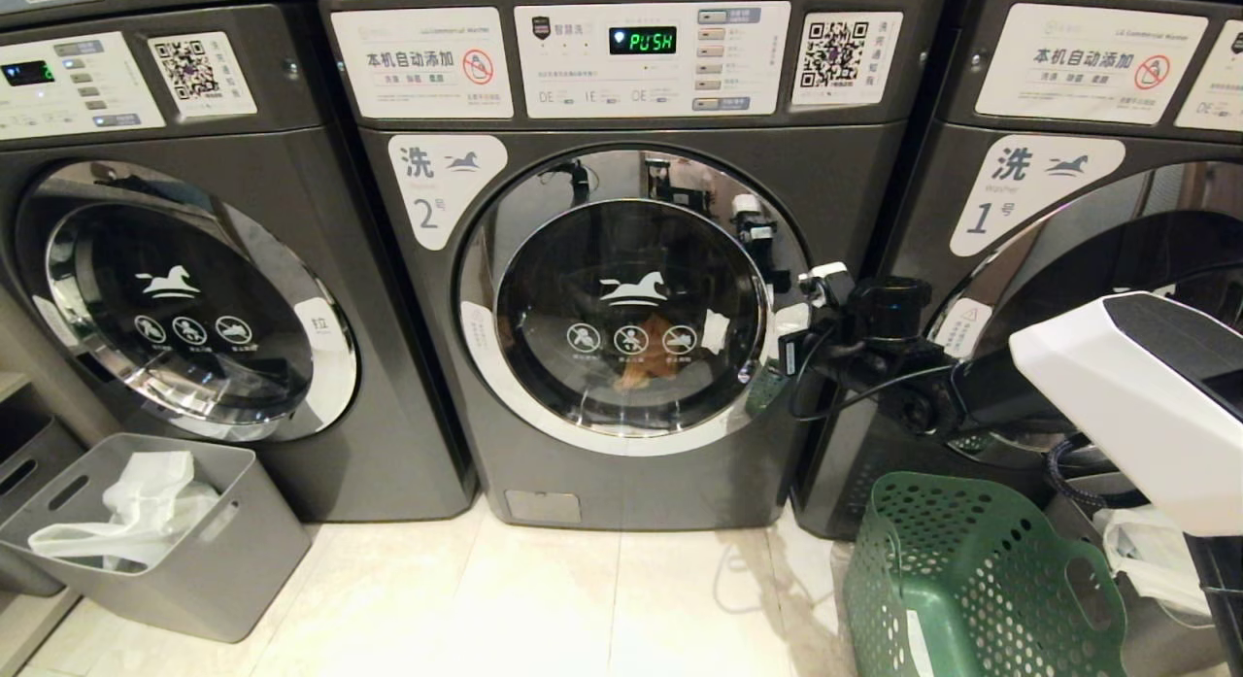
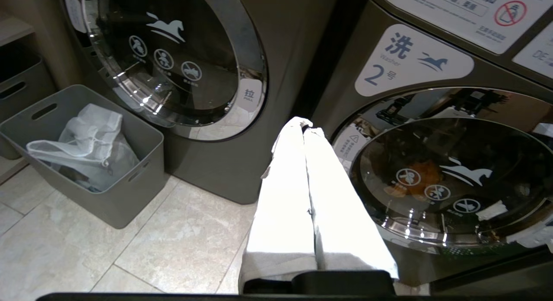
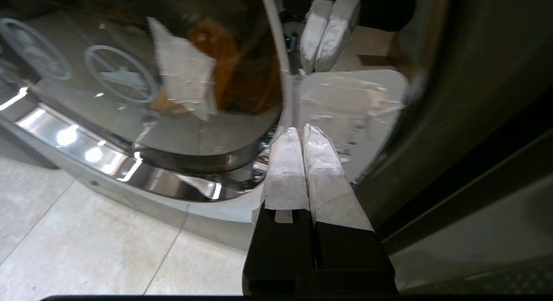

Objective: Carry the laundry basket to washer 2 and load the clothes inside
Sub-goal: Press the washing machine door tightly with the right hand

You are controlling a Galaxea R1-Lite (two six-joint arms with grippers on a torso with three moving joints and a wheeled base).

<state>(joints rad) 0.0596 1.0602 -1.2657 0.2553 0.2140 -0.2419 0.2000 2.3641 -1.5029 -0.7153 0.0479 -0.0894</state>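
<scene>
I have washer 2 (image 1: 621,298) square in front of me, its chrome-ringed door (image 1: 631,303) closed flat, and through the glass I can make out something orange-brown lying low in the drum (image 1: 646,361), so at least one of the clothes looks to be inside. The laundry basket (image 1: 971,580) stands on the tiled floor (image 1: 544,599) just to the right of the machine, tipped a little toward me; from here I can't tell whether anything is left in it. My right gripper (image 3: 302,134) is up against the right edge of the door ring, fingers (image 3: 285,163) pressed together on nothing, tips touching or nearly touching the chrome beside a white label. My left gripper (image 2: 302,125) hangs low between the neighbouring washer (image 2: 173,68) and washer 2, fingers likewise together and empty. The door is rigid, hinged and smooth, and I expect taped pads to slide on that polished rim, so I'd push on the flat edge near the latch side rather than on the curved glass. The basket is light, stiff plastic and best taken by a handle slot; garments are limp and should be pinched at a bunched fold. A grey bin (image 1: 146,541) with a white bag stands far left.
</scene>
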